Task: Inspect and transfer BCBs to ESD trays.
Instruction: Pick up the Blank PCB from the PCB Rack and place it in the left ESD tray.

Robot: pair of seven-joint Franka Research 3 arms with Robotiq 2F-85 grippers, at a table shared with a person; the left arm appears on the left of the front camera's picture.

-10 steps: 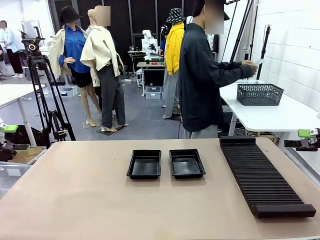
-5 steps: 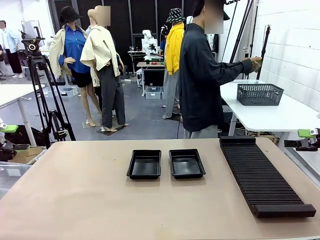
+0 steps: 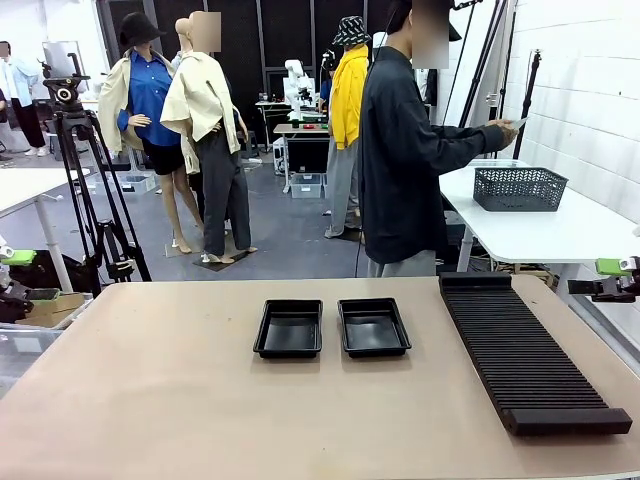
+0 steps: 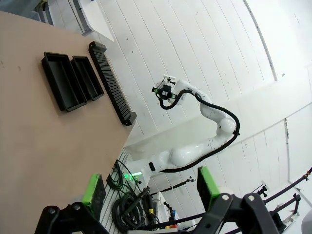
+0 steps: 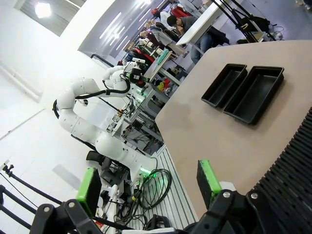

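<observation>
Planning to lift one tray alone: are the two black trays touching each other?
Apart. The front view shows a strip of bare table between the left tray and the right tray along their whole facing sides.

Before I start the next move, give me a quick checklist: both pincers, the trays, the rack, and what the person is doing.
1. Left pincer open, nothing between its pads: ok.
2. Right pincer open, nothing held: ok.
3. Left tray and right tray empty, side by side mid-table: ok.
4. Ribbed rack lying flat, apart from the trays: ok.
5. Person facing our table: not ok, turned toward the mesh basket.
6. Board ready for handover: cannot tell; the person's hand holds something pale above that basket.
</observation>
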